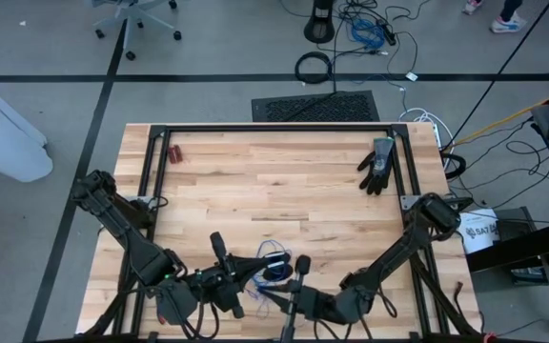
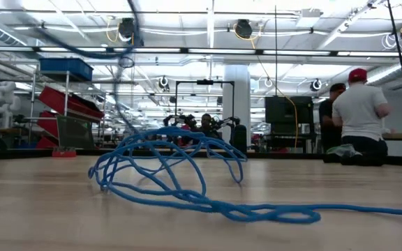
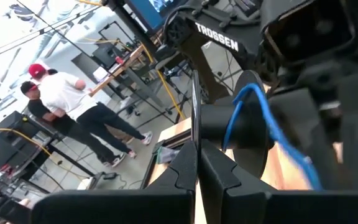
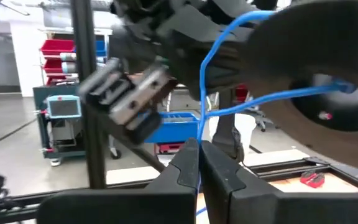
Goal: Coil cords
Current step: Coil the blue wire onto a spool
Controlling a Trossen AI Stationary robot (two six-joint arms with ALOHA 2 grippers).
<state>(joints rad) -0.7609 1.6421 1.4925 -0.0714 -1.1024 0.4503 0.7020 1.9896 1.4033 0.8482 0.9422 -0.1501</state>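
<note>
Seen from above, a pale wooden desk (image 1: 284, 191) carried a thin blue cord (image 1: 273, 269) gathered in a loose tangle near its front edge, between the two dark arms. The level view showed that cord (image 2: 180, 174) humped in open loops, with a single strand trailing away flat along the desk.

The left pincer (image 1: 225, 278) and the right pincer (image 1: 298, 286) were both held high above the desk and the tangle. From the left wrist, the left pincer (image 3: 196, 171) had its fingers pressed together, a strand of cord (image 3: 263, 124) arching just beyond the tips. From the right wrist, the right pincer (image 4: 199, 163) was likewise pressed together, and a strand (image 4: 207, 93) dropped toward its tips; whether either strand was pinched could not be told.

The step in hand appeared to be winding the cord onto a black spool held by the left pincer. The next move probably called for drawing in the trailing strand and winding it round the spool.
</note>
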